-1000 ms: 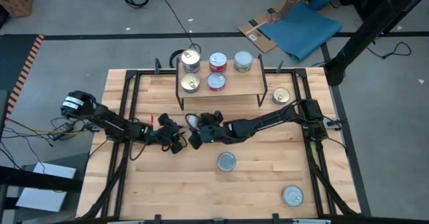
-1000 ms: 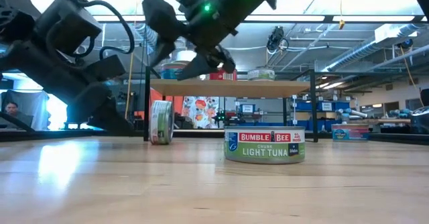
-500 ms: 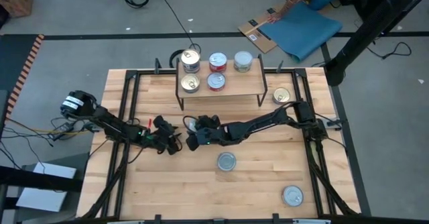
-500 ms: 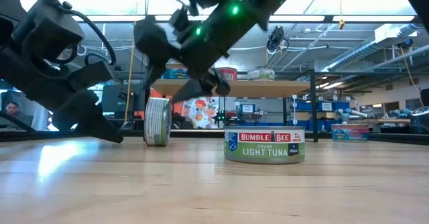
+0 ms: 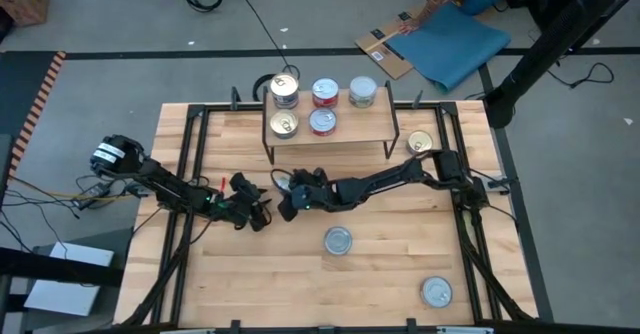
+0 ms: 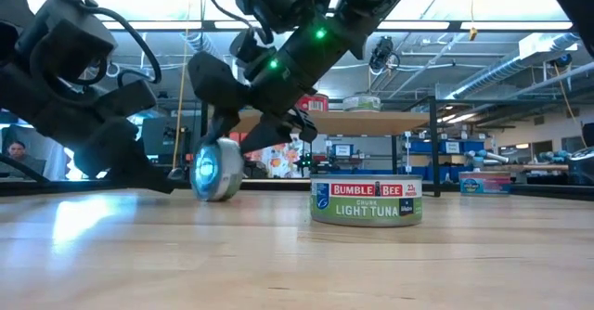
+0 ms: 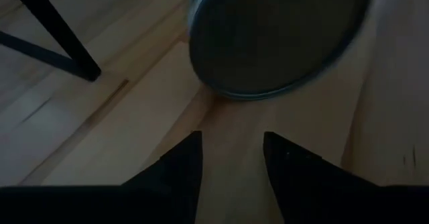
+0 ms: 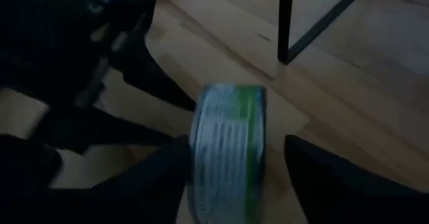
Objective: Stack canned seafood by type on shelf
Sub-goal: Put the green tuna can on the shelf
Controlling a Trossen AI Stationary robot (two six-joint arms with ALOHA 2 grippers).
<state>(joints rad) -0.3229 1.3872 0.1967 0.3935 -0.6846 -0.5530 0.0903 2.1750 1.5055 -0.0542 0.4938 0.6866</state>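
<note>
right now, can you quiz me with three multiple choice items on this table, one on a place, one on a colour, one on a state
1. Where is the tin standing on its edge?
A. on the shelf
B. on the table between the two hands
C. at the table's front right corner

2. What colour is the top of the tin lying just right of the shelf?
A. gold
B. red
C. blue

3. What state is the left hand in?
A. shut on a tin
B. open, holding nothing
C. shut on a shelf leg

Answers:
1 B: the tin on its edge sits on the table in front of the shelf, with the right hand straddling it.
2 A: the gold tin shows a gold top from above.
3 B: the left hand has its fingers apart with only bare wood between them.
</note>
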